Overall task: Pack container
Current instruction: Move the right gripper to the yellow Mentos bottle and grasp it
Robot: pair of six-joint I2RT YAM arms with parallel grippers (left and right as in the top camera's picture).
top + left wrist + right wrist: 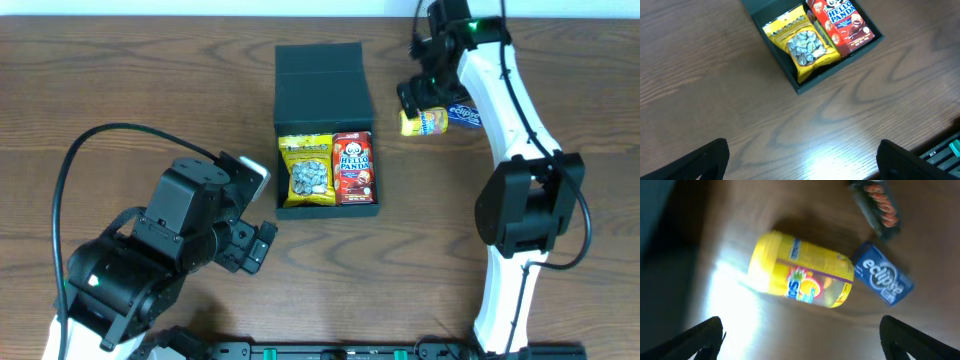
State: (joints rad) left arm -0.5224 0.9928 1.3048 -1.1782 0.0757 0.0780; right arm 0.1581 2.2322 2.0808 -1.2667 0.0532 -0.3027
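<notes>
Well, my left gripper [802, 162] hangs over bare bench [150, 80] with its fingers spread wide and nothing between them. Just beyond it, near the middle of the bench, sits the black container [329, 211], its flap lid [322, 85] folded back flat on the far side. Two snacks lie side by side inside and fill the floor of the box: a yellow packet [306, 170] with a window showing seeds on my left, and a red Hello Panda box [354, 167] touching it on my right. My right gripper [800, 345] is off to the right of the container, near the far edge of the bench, with its fingers also well apart and gripping nothing. Below it a yellow canister [802, 277] lies on its side on the bench, and a blue Eclipse pack [883, 277] lies just beside the canister's end. A dark bar with orange lettering [877, 205] lies a little farther off; the blur keeps me from reading it.
</notes>
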